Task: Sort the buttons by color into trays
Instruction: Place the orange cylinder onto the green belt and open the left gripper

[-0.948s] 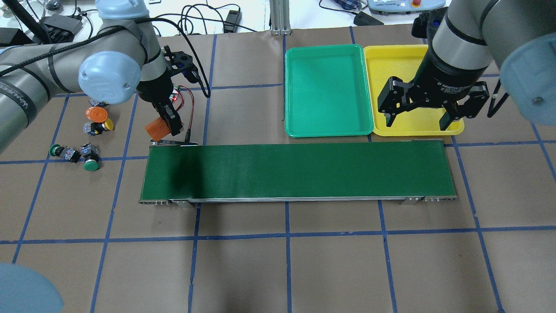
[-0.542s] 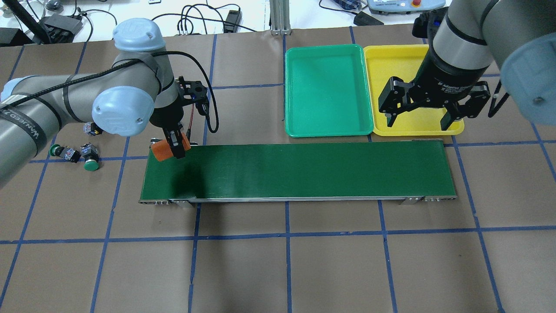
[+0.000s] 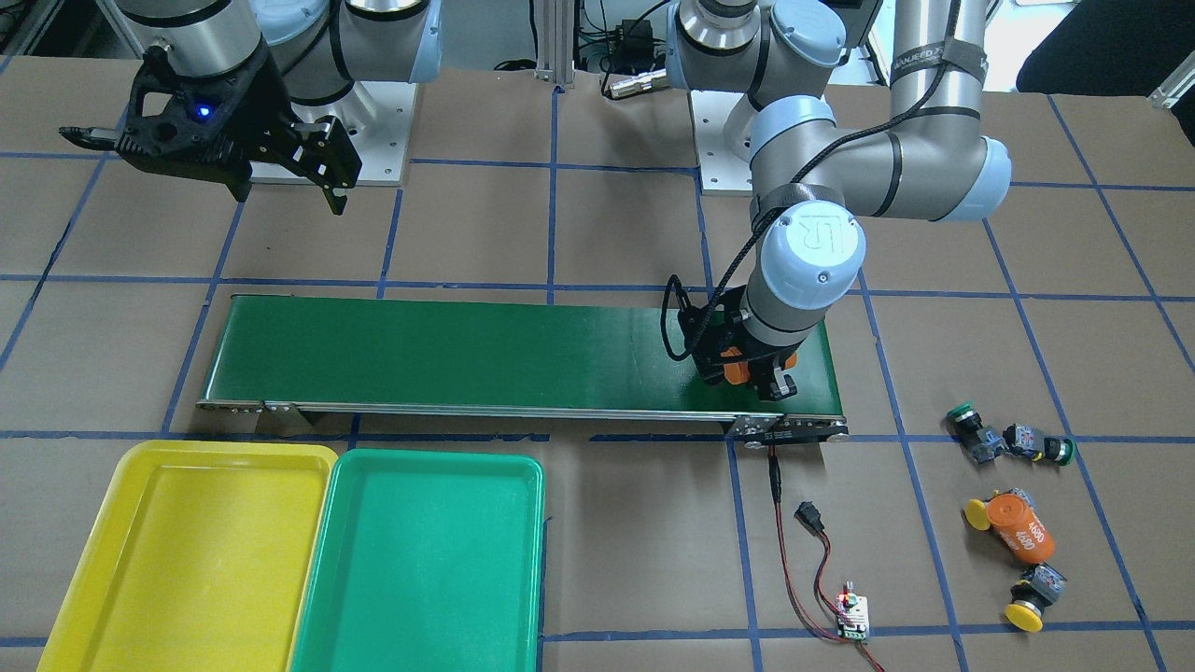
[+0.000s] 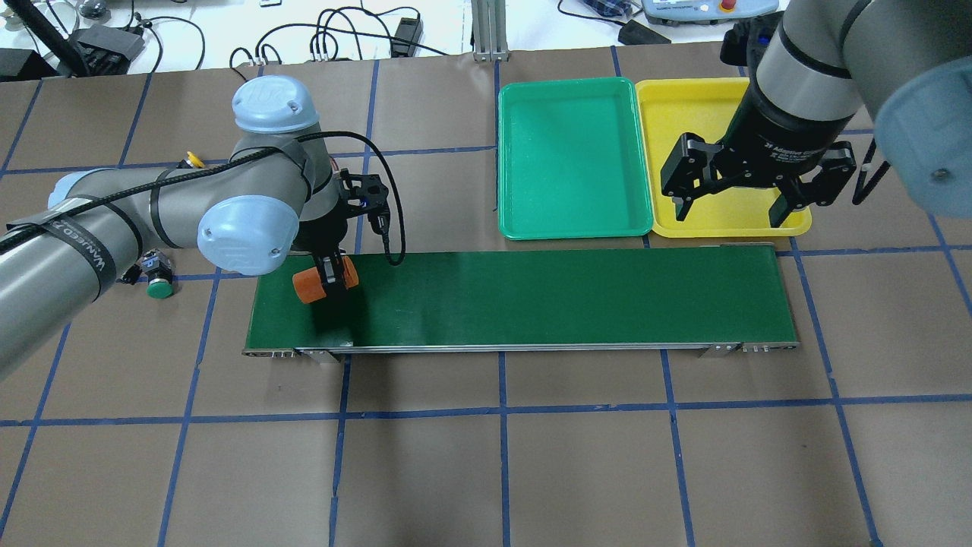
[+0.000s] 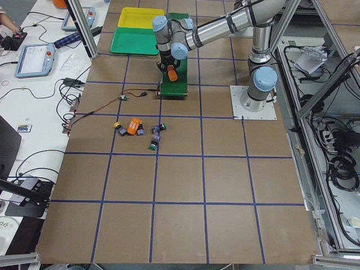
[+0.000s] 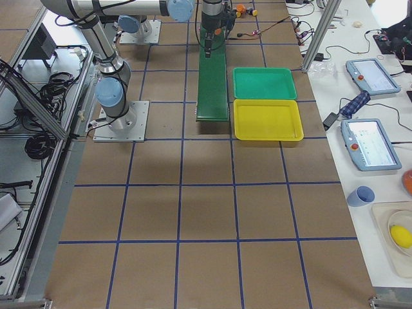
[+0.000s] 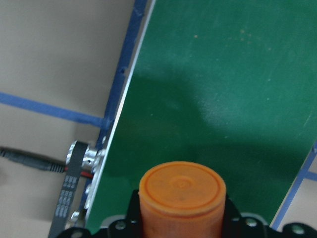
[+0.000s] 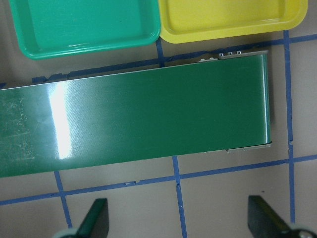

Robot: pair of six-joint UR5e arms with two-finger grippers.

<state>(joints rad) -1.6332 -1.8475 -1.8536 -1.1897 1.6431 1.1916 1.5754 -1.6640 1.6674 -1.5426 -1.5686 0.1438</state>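
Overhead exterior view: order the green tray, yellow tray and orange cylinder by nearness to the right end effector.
1. yellow tray, under the right end effector.
2. green tray, next over, leftward.
3. orange cylinder, far belt end, in left end effector.

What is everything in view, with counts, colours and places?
Green buttons: two, on the table beyond the belt's end on the robot's left.
Yellow buttons: two, same cluster.
Cylinders: two, orange; one in the left tool over the belt, one among the buttons.
Trays: two, green and yellow, side by side near the belt's other end.
Belt: one, dark green, mid-table.
Circuit board: one, wired, on the table near the buttons.
Left tool: black, shut on a cylinder.
Right tool: black, open, raised at the trays' end.
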